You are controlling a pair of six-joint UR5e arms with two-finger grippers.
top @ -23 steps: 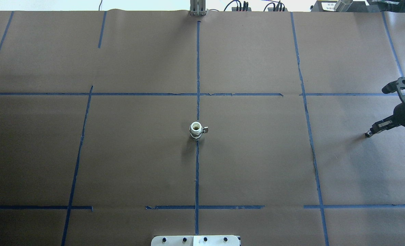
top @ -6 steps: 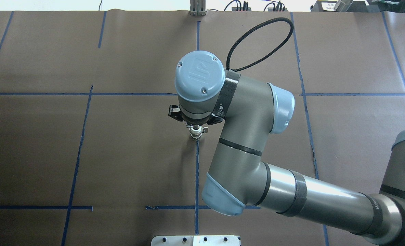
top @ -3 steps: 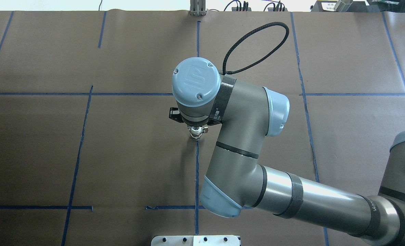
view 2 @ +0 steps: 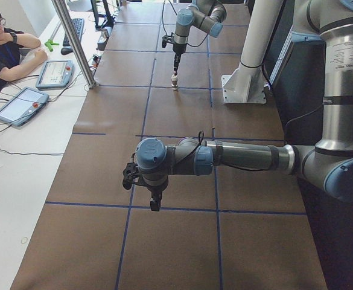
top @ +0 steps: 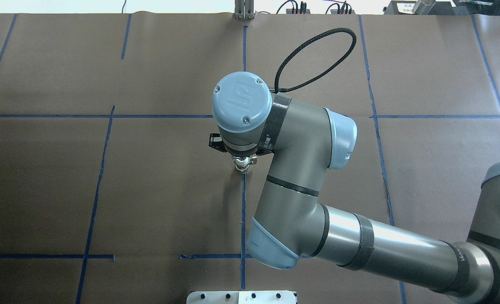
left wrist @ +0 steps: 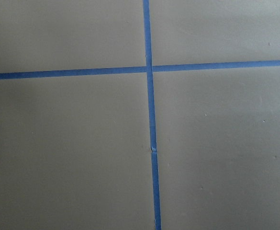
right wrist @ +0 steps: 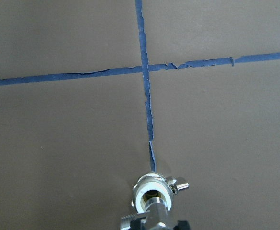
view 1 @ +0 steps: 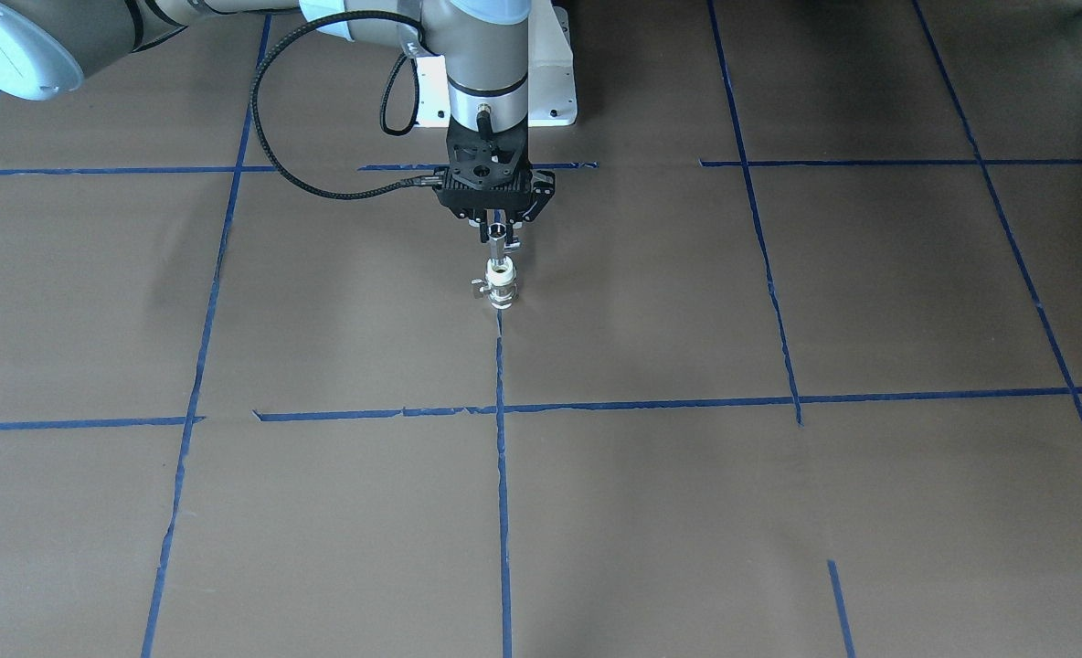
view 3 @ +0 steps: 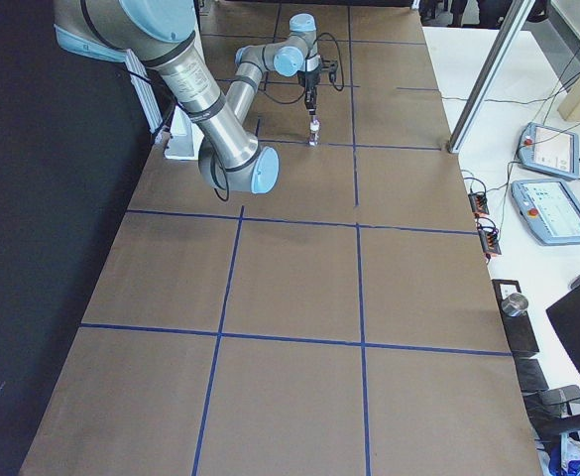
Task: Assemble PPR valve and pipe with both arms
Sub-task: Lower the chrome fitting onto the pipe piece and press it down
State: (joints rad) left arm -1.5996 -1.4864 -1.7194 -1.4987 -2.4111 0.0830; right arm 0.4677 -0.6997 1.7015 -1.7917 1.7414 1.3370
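The PPR valve (view 1: 501, 289) stands upright on the brown table on a blue tape line; it also shows in the overhead view (top: 242, 168) and the right wrist view (right wrist: 151, 188). My right gripper (view 1: 498, 228) points straight down over it and is shut on the pipe (view 1: 499, 243), a small silver piece. The pipe (right wrist: 155, 218) hangs just above the valve's open top end; I cannot tell whether they touch. My left gripper (view 2: 155, 204) hovers over bare table far from the valve and shows only in the exterior left view, so I cannot tell its state.
The white pedestal (view 1: 555, 82) stands at the robot's side of the table. A metal post (view 2: 73, 42) rises at the far edge. An operator (view 2: 1, 42) sits beside the table with tablets (view 2: 20, 106). Blue tape lines (top: 243, 211) divide the brown surface.
The right arm came in from the table's right edge to above the valve, carrying the pipe. Over the last second it sank slightly; in the last half second it hardly moved.
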